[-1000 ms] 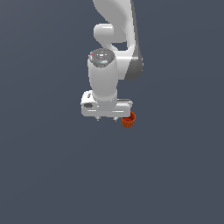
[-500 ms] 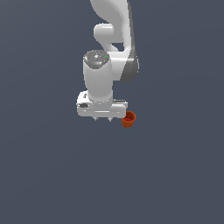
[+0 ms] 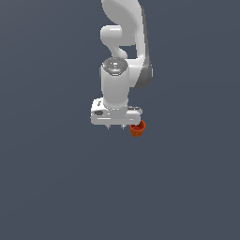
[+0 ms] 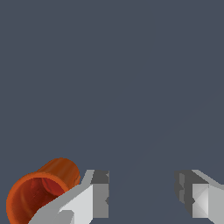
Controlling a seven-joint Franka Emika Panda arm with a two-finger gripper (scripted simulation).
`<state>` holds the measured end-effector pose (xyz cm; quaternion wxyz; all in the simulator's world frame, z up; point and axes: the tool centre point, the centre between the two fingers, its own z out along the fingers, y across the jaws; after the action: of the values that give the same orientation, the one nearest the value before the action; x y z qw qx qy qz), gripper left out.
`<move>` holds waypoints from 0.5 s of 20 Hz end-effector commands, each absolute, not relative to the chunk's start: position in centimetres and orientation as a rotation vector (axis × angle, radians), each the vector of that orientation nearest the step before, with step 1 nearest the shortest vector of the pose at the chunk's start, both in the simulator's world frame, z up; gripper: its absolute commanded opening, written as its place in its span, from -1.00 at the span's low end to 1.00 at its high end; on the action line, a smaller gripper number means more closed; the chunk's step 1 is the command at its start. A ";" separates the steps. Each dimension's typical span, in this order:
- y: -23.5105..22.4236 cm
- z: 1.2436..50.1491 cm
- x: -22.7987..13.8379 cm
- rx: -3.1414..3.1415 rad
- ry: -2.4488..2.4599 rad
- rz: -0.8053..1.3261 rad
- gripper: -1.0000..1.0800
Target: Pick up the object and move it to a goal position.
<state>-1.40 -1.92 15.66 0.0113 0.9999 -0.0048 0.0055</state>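
the flat slate-grey bench [image 3: 51, 187] fills both views from edge to edge, one even tone with no marks on it.

next in size is the white arm [image 3: 123, 33], which comes down from the top of the exterior view. its rounded links stack one below the other and end in a thick upright wrist with a grey cap on top. under the wrist sits the wide white block of the hand, lying across the view.

below that block is the pincer [image 3: 116, 127]. in the exterior view only two short tips poke out under the hand. the wrist view shows it better [image 4: 142, 197]: its two grey-and-white fingers [image 4: 97, 197] stand well apart, with bare bench showing in the gap between them and nothing held there.

smallest is the orange-red cup [image 3: 137, 129]. in the exterior view it sits just under the end of the hand block that lies toward the exterior view's right, touching or nearly touching it in the picture, and beside the finger tips, not between them. in the wrist view the cup [image 4: 37, 194] stands upright outside the gap, its round open rim facing the camera and its tapered body pointing away. one finger overlaps it in front; whether they touch cannot be told.
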 end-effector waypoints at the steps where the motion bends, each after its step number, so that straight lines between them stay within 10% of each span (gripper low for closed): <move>1: -0.9 14.8 -2.2 3.111 0.016 0.026 0.23; 10: 3.6 11.6 -6.5 3.082 0.155 0.073 0.23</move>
<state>-5.83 2.92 12.06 0.0262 0.9985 0.0432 0.0208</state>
